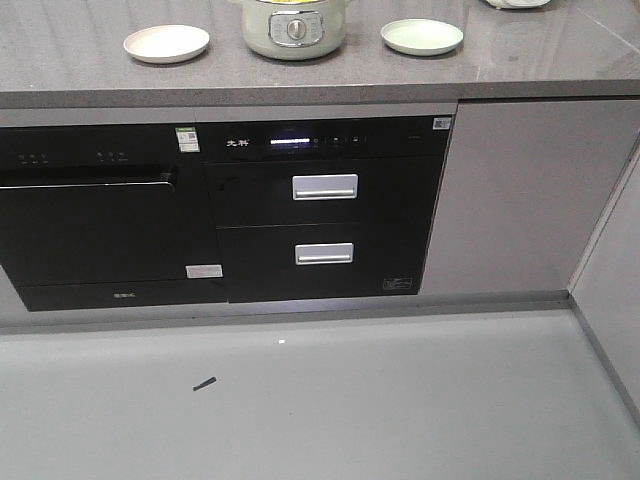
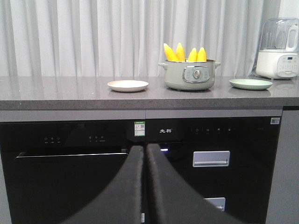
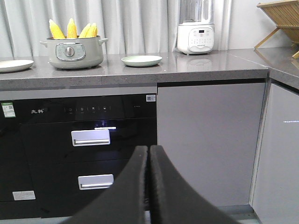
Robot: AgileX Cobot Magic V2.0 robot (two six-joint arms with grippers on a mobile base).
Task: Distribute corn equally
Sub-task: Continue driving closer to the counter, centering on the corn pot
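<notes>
Several cobs of yellow corn [image 2: 184, 53] stand upright in a pale green pot [image 2: 189, 75] on the grey counter; the same corn [image 3: 72, 30] and pot [image 3: 73, 53] show in the right wrist view. A pinkish plate [image 2: 127, 85] lies left of the pot, a green plate [image 2: 250, 84] right of it. My left gripper [image 2: 144, 148] is shut and empty, low before the black appliance fronts, well short of the counter. Shut and empty too, my right gripper [image 3: 149, 149] hangs before the cabinets. From the front view I see the pot [image 1: 293, 26] and both plates.
A white blender [image 3: 195, 32] stands at the counter's right end, and a wooden rack [image 3: 280, 18] sits on the side counter. Below the counter are a black oven [image 1: 95, 215] and two drawers with silver handles [image 1: 324, 187]. A small dark object [image 1: 204, 383] lies on the floor.
</notes>
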